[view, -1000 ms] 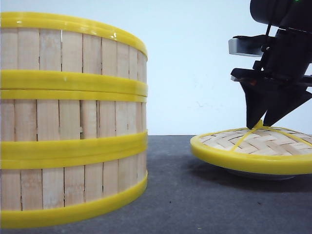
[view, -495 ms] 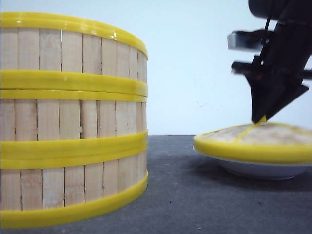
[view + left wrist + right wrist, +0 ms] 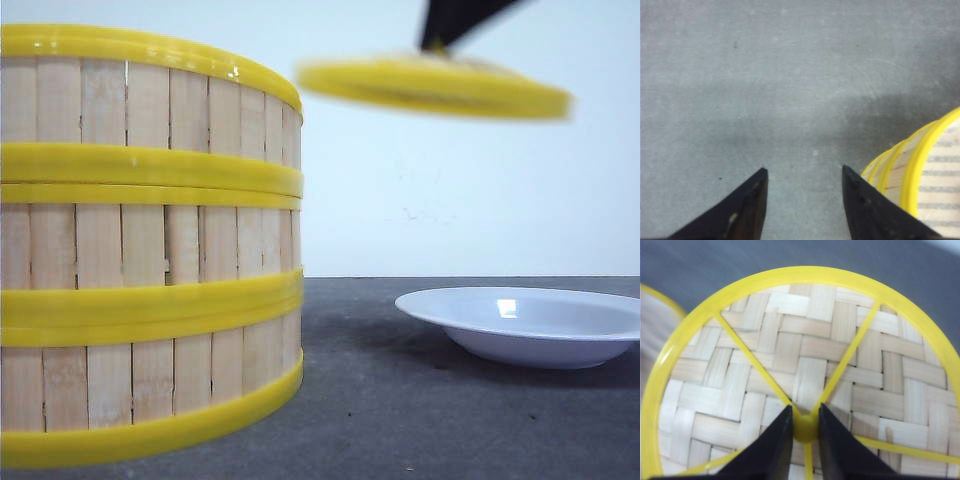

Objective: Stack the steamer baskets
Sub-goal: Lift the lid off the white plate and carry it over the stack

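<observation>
The three steamer baskets (image 3: 150,250) stood stacked at nine o'clock in the front view, on the dark table (image 3: 400,420). The right gripper (image 3: 805,427) pinched the yellow knob (image 3: 805,429) of the woven lid (image 3: 435,88), which hung in the air at about one o'clock, tilted and level with the stack's top rim. The white plate (image 3: 530,325) lay bare at four o'clock. The left gripper (image 3: 804,175) hovered with fingers spread, holding nothing, just beside the stack.
</observation>
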Controlling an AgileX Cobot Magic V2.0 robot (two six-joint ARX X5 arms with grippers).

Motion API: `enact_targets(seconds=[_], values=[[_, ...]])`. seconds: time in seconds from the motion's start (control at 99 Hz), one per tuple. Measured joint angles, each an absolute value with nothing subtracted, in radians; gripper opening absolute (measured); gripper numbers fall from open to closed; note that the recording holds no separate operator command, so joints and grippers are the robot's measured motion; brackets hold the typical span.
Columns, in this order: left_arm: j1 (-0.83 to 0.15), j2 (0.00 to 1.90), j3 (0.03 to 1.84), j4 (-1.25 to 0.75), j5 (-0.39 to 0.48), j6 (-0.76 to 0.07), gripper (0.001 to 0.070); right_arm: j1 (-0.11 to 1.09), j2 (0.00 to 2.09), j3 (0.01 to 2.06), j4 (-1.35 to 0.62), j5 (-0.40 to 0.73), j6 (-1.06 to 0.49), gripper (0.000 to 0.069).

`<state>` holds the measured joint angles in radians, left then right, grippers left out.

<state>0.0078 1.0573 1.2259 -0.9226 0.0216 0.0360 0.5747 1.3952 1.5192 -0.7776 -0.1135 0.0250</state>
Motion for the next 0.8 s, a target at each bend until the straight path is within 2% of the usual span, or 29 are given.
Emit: enact_targets(seconds=[0.131,0.374,0.798], values=[[0.009,1.057,1.226,-0.922,0.022,0.031,0.0276,0.674,1.441,1.666,-0.829,-0.184,0.031,0.0058],[0.009,1.058,1.226,-0.922,0.022,0.024,0.0276,0.827,1.615,1.850,-0.915,-0.186,0.024,0.0058],[0.010,1.058,1.226,-0.921,0.022,0.022,0.0276,0.923,1.795,1.930,-0.931,-0.183,-0.001,0.0058]])
